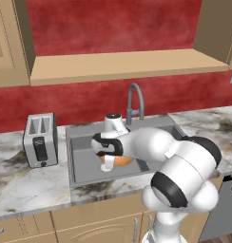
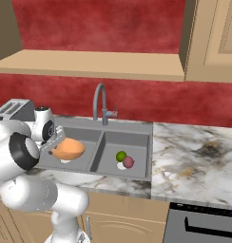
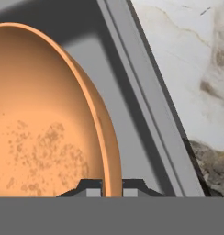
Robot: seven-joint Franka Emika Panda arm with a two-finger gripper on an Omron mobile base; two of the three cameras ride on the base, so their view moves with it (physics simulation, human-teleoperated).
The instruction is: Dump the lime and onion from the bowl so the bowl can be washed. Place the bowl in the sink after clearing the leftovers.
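- Clamping the bowl (image 2: 69, 149) by its rim, gripper (image 3: 112, 187) fingers set one inside and one outside the wall
- Held tilted above the left basin of the sink (image 2: 137, 127), bowl inside showing speckled residue
- Resting in the right basin: lime (image 2: 120, 156) and onion (image 2: 129, 162), touching each other, near the drain
- Standing on the marble surface (image 1: 23, 185) left of the sink: toaster (image 1: 40, 139)

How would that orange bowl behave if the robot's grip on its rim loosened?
The bowl looks glossy, so it might slip from the gripper, which pinches only its thin rim. It seems rigid, not floppy. Hanging tilted over the sink, it would probably drop in and rock.
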